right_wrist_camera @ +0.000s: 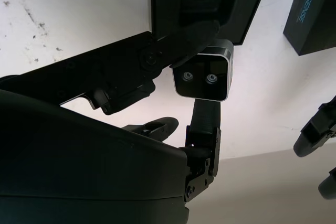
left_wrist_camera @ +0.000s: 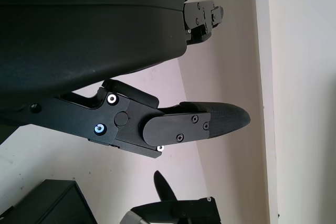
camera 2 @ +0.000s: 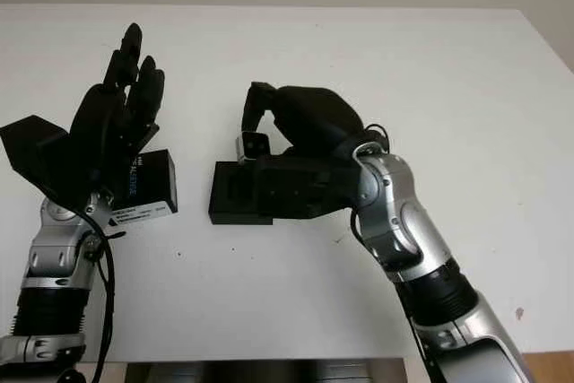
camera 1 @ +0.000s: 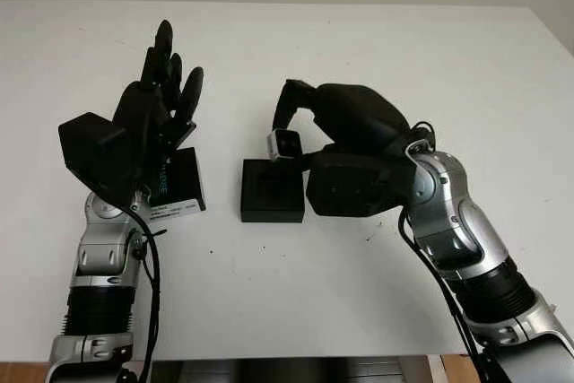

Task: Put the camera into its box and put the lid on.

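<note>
A small silver camera (camera 1: 287, 143) with two lenses (right_wrist_camera: 205, 77) is pinched in my right hand (camera 1: 292, 128), which is shut on it. It hangs just above the far edge of the open black box (camera 1: 272, 190), whose moulded insert (right_wrist_camera: 210, 3) has nothing in it. The black lid (camera 1: 179, 182), with blue lettering and a white label, lies on the table left of the box (camera 2: 235, 195). My left hand (camera 1: 172, 60) is open and raised above the lid (camera 2: 148, 184), fingers pointing away from me.
The white table (camera 1: 377, 51) stretches wide behind and to the right of the box. Its front edge (camera 1: 296, 354) runs close under both forearms. A pale wall (left_wrist_camera: 299, 77) stands beyond the table.
</note>
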Controlling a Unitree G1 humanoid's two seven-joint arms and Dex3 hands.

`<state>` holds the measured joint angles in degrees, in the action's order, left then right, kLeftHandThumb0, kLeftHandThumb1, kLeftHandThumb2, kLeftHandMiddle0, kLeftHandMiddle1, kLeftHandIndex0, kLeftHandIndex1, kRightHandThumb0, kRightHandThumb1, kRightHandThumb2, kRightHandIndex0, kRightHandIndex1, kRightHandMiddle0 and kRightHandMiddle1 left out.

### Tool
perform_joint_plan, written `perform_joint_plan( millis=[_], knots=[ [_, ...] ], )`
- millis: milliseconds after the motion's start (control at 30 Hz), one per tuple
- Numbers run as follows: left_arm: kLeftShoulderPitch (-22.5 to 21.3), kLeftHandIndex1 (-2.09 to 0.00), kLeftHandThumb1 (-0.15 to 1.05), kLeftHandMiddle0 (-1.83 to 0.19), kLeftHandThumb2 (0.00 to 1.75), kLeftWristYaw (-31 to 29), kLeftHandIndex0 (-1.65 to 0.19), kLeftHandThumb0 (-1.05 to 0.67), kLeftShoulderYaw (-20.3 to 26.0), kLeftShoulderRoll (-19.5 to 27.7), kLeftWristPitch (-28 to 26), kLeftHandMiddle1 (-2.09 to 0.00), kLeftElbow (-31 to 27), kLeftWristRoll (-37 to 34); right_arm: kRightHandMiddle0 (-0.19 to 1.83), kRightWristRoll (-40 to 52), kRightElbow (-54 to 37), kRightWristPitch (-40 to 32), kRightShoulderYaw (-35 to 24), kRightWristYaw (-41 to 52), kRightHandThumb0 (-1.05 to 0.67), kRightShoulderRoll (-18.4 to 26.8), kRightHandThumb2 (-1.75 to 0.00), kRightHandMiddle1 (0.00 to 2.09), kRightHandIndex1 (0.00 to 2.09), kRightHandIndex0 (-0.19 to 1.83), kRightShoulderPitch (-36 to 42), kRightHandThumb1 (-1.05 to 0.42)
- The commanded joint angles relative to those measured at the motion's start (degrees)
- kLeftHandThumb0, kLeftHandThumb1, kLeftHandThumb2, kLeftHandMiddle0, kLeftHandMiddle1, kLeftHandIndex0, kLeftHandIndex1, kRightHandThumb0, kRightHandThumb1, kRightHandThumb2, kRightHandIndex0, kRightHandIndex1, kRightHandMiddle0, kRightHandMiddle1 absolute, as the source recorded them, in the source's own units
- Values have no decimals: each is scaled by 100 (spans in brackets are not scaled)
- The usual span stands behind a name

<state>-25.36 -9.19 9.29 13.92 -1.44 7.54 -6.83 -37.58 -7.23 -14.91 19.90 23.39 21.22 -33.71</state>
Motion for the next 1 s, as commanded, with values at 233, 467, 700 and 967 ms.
perform_joint_plan(
  millis=[233,467,700,967],
  knots=[
    [39,-5,105,15,47,10,15,-65,-28,5,-32,-5,-134,18,45,25,-232,-266,69,103,-42,-274,-13,209,8,48,232,-105],
    [34,-5,105,15,48,33,15,-64,-28,-10,-38,-5,-141,18,49,32,-417,-498,79,188,-42,-371,-15,209,7,47,347,-105],
    [38,-5,105,15,47,52,15,-64,-32,-37,-68,-5,-189,21,49,42,-605,-725,56,215,-43,-431,-13,209,7,48,455,-105],
    [2,-5,105,14,48,122,14,-64,-71,-82,-52,-6,-180,82,50,-38,-736,-906,99,186,-44,-440,-13,209,8,49,580,-105]
  ],
)
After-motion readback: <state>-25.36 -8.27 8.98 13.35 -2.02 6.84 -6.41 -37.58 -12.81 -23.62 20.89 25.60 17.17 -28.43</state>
